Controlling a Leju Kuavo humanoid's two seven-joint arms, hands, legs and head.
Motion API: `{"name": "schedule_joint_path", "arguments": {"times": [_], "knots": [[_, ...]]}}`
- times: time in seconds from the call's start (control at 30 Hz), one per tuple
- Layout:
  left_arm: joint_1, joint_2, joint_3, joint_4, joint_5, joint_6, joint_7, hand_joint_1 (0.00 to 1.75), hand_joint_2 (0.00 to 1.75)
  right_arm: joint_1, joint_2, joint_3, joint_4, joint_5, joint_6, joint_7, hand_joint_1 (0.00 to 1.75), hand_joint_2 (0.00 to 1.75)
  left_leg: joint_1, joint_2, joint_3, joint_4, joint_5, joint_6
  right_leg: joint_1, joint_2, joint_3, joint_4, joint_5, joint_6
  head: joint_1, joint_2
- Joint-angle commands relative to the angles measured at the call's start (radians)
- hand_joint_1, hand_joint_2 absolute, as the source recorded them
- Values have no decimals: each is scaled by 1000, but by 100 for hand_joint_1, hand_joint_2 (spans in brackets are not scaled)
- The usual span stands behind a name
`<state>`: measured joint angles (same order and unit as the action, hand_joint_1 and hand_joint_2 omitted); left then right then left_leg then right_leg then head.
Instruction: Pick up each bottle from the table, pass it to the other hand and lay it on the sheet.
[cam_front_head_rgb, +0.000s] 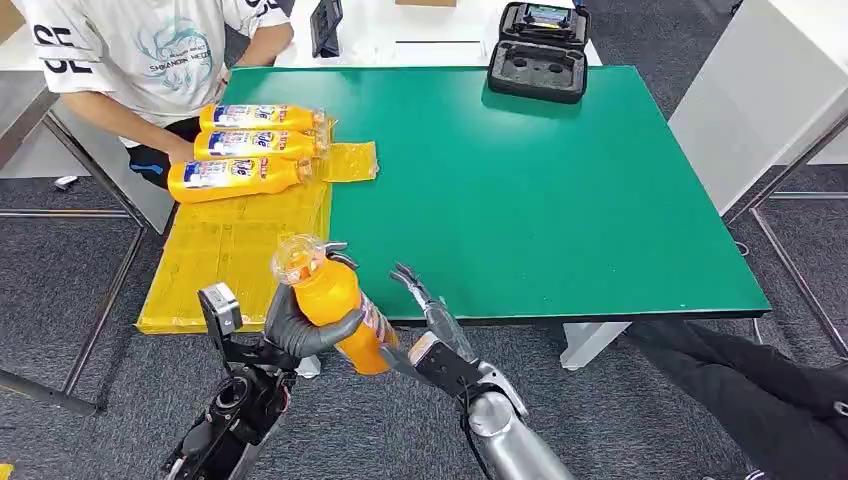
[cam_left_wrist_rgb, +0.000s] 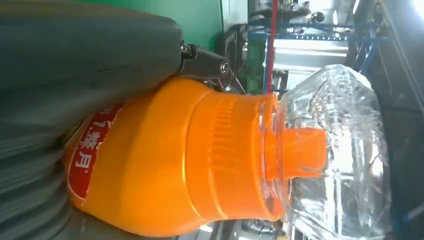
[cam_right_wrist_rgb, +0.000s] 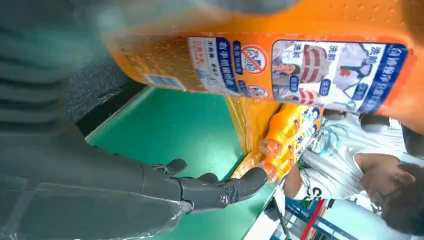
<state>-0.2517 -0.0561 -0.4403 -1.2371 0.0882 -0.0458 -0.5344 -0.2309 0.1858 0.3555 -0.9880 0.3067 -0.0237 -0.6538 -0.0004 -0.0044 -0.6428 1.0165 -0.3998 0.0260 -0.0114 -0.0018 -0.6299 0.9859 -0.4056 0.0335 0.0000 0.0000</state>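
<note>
Bottles: four, three lying (cam_front_head_rgb: 240, 175) on the yellow sheet (cam_front_head_rgb: 225, 255), one (cam_front_head_rgb: 335, 300) gripped by my left robot hand (cam_front_head_rgb: 300, 325).
My right robot hand (cam_front_head_rgb: 430, 330) is spread beside it; wide bare green counter (cam_front_head_rgb: 540, 200) beyond the sheet's edge.

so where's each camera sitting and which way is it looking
Head view: high on the robot, looking forward and down at the green table and yellow sheet; both arms come in from below, the left hand gripping the bottle, the right hand open beside it.
Left wrist view: behind the left hand, close on the bottle's clear cap.
Right wrist view: behind the right hand, facing across the table to the laid bottles and a person.
All three share the held bottle.
</note>
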Motion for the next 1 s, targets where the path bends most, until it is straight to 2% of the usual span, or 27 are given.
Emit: {"name": "schedule_joint_path", "arguments": {"times": [0.03,0.17,0.27,0.53,0.63,0.7,0.73,0.83,0.87,0.9,0.97,1.0], "knots": [[-32,18,28,28,-2,-2,2,175,175,-11,-16,-21,2,-4,5,6,0,0,1,0,3,-1,-1,-1,1,0,3,-1,-1,-1,0,0],[-32,18,28,28,-2,-2,2,175,175,-11,-16,-21,2,-4,5,6,0,0,0,0,2,-1,0,-1,0,0,2,-1,0,-1,0,0],[-32,18,28,28,-2,-2,2,175,175,-11,-16,-21,2,-4,5,6,0,0,1,0,6,0,-3,-2,1,0,6,0,-3,-1,0,0],[-32,18,28,28,-2,-2,2,175,175,-11,-16,-21,2,-4,5,6,0,0,0,0,3,-1,-1,-1,0,0,4,-1,-1,-1,0,0],[-50,17,77,39,-45,106,-22,175,175,-8,-16,-11,-8,-11,10,-4,0,0,0,0,3,-1,-1,-1,0,0,3,-1,-1,-1,0,0],[-85,31,139,60,-151,281,-56,175,175,3,-15,-17,-46,-54,31,-31,0,0,1,0,4,0,-2,-1,1,0,4,0,-2,-1,0,0],[-102,40,166,70,-165,310,-51,175,175,7,-16,-18,-63,-66,40,-34,0,0,1,0,2,0,-1,-1,1,0,2,0,-1,-1,0,0],[-181,77,255,151,-295,453,-46,175,175,28,-21,-36,-146,-121,50,-38,0,0,1,0,1,0,0,-2,1,0,1,0,-1,-1,0,0],[-224,102,267,202,-412,524,-41,175,175,40,-23,-47,-185,-145,46,-37,0,0,1,0,5,0,-2,-2,1,0,4,1,-2,-2,0,0],[-252,125,265,232,-477,535,-37,175,175,46,-26,-55,-209,-165,50,-33,0,0,2,0,3,0,-1,-2,2,0,3,0,-1,-2,0,0],[-335,157,304,306,-660,686,27,175,175,70,-28,-88,-258,-209,39,-28,0,0,2,-2,4,0,-1,-3,2,-2,4,1,-2,-2,0,0],[-383,183,312,318,-685,669,48,175,175,86,-39,-93,-279,-219,39,-29,0,0,3,-2,2,0,0,-2,2,-2,2,1,-1,-2,0,0]]}}
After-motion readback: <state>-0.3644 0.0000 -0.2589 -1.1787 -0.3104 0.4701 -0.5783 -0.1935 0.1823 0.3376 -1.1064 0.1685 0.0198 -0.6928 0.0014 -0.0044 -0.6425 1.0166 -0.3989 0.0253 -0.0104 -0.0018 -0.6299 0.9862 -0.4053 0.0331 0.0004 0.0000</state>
